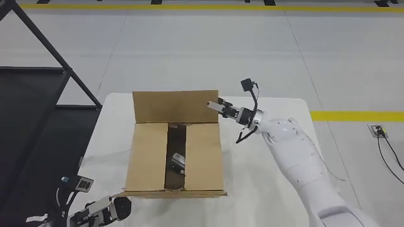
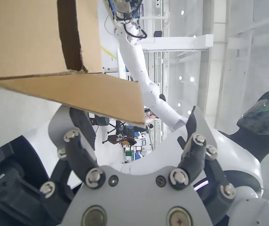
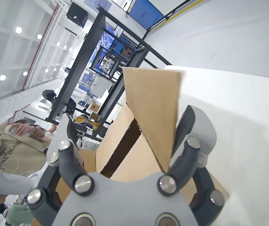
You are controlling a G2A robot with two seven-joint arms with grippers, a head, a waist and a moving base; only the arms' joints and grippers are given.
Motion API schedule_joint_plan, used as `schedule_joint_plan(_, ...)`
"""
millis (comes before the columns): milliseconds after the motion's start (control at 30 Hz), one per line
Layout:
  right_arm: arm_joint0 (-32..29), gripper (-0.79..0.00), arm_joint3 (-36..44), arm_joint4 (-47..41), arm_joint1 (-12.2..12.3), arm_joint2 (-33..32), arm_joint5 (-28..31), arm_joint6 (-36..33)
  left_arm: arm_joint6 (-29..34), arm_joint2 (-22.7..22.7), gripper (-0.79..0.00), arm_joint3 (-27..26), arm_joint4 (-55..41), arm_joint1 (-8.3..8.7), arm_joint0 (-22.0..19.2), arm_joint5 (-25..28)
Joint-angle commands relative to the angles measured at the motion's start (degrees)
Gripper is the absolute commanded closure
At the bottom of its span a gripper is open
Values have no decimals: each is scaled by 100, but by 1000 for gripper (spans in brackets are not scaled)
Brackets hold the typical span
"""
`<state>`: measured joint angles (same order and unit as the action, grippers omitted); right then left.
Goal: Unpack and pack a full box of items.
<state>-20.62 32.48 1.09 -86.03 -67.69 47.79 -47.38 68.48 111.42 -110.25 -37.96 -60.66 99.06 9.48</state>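
The cardboard box (image 1: 202,157) stood on the middle of the white table (image 1: 265,183); its two side flaps (image 1: 146,154) lay folded inward with a dark gap between them, and through that gap a small item (image 1: 178,162) showed inside, too small to identify; the box's far flap (image 1: 175,106) stood upright; the right gripper (image 1: 214,106) (image 3: 128,116) sat at the far right corner of the box, its fingers (image 3: 195,123) spread with the edge of that upright flap between them, close against one finger; the left gripper (image 1: 104,211) (image 2: 135,118) hung low beside the box's near left corner, fingers (image 2: 195,128) spread apart with the corner of the box's near flap between them.
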Motion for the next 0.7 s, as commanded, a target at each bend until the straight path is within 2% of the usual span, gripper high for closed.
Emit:
schedule_joint_plan(0, -41, -785, 145, -137, 23, -16, 65, -177, -164, -33, -785, -100, -27, -3, -37, -22)
schedule_joint_plan(233, -353, -785, 985, -490, 158, -118, 181, -697, -1105, -114, -785, -336, 127, -29, -162, -1)
schedule_joint_plan(367, -658, -785, 1694, -560, 299, -216, -36, -947, -1644, -236, -785, -454, 406, -51, -182, 88)
schedule_joint_plan(500, -978, -785, 2446, -424, 429, -294, -508, -1266, -1996, -385, -785, -533, 545, -70, -214, 142)
schedule_joint_plan(667, -1391, -785, 3412, -13, 547, -337, -1169, -1353, -2502, -544, -785, -574, 908, -85, -328, 99)
